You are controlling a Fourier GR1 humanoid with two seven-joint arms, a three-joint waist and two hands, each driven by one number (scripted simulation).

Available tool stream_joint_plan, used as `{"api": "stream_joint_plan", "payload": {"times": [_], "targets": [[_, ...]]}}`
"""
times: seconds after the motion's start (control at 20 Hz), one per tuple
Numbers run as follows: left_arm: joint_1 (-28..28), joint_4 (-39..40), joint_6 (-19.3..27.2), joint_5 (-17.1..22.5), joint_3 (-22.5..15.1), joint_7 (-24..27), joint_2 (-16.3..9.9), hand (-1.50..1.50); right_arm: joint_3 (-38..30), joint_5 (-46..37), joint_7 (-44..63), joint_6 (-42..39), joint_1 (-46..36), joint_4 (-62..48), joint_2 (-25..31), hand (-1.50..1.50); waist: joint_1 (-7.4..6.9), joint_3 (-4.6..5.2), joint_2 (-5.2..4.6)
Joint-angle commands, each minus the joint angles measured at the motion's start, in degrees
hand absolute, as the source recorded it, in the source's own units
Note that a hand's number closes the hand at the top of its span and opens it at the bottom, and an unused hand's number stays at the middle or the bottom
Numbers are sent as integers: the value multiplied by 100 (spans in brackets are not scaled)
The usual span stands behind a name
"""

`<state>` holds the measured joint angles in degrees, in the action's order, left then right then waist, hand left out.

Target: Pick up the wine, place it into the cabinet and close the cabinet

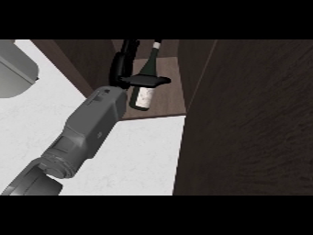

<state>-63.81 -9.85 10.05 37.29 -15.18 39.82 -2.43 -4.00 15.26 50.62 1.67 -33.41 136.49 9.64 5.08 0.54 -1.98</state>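
**Wine bottle inside cabinet, hand around its body**

Dark wood cabinet [254, 119], door open, fills the right side. White counter [138, 156] below left. One grey forearm reaches in; which side, cannot tell. Its black hand [128, 73] has its thumb across the wine bottle [143, 94], standing on the cabinet shelf [162, 108].

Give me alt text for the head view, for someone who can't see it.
A black hand on a grey forearm holds a wine bottle upright inside an open dark wood cabinet, thumb hooked across the bottle. The open cabinet door fills the right side; white counter lies below.
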Motion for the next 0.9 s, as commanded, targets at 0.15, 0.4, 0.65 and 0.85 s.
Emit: {"api": "stream_joint_plan", "payload": {"times": [0.15,0.4,0.65,0.85], "targets": [[153,-362,-922,10,98,-153,-267,-150,-222,17,624,283,-50,537,303,-150,-415,-49,222],[156,-1144,-510,-179,-85,-625,-101,-150,-50,-103,181,156,506,459,152,-150,-592,-59,272],[729,-2393,-62,-366,-426,-901,242,-150,243,-395,607,452,202,503,235,-150,-655,-52,301],[1321,-3576,279,-572,-840,-1304,220,-150,166,-352,470,526,-78,262,246,-150,-639,-52,274]]}}
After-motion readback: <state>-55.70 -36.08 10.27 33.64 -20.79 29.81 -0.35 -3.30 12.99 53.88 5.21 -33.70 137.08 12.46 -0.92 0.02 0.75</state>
